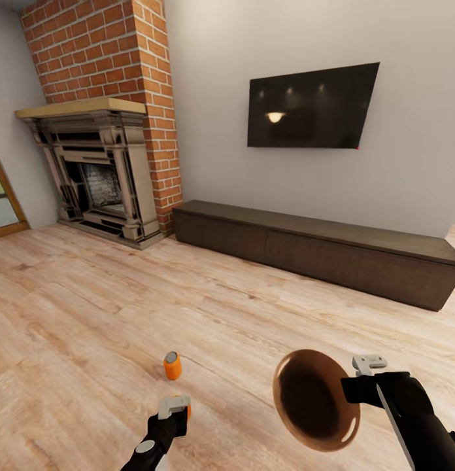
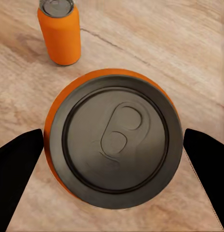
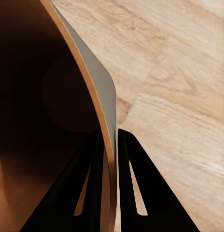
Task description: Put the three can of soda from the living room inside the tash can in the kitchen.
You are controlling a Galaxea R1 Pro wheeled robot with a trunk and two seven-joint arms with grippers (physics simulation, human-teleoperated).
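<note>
Evenly bright, soft and diffuse throughout. Pale ceiling-lamp glare on the black wall-mounted TV screen (image 1: 310, 106). Faint shadow beside the upright orange soda can (image 1: 172, 366) on the light wood floor (image 1: 90, 314). Slightly soft rendering, wide-angle tilt near edges.

Left claw (image 1: 175, 407) closed on an orange can, right claw (image 1: 369, 364) clamped.
</note>
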